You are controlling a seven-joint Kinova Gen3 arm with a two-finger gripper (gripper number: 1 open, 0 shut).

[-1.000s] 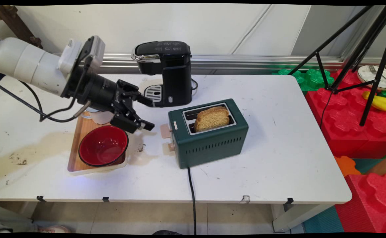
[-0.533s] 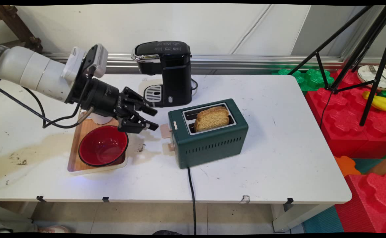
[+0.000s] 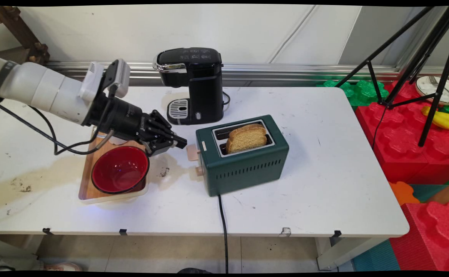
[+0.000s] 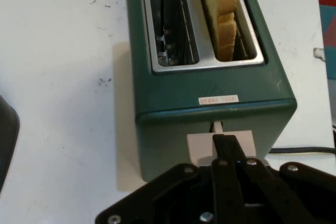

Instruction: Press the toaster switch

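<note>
The end effector (image 3: 181, 143) has its fingers pressed together, their tips at the pale lever (image 3: 192, 152) on the end of the green toaster (image 3: 243, 157); in the hand view the joined fingers (image 4: 227, 153) lie over that lever (image 4: 202, 148). A slice of bread (image 3: 246, 137) stands in the toaster's near slot. At the end effector's 7 o'clock a red bowl (image 3: 119, 169) sits on a wooden board (image 3: 87, 181). A black coffee machine (image 3: 195, 82) stands at 12 o'clock on the white counter (image 3: 324, 173).

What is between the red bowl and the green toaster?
Only bare white table, marked with a few dark specks, lies between the red bowl and the green toaster in the main view. The gripper hangs just above that gap's far end.
</note>
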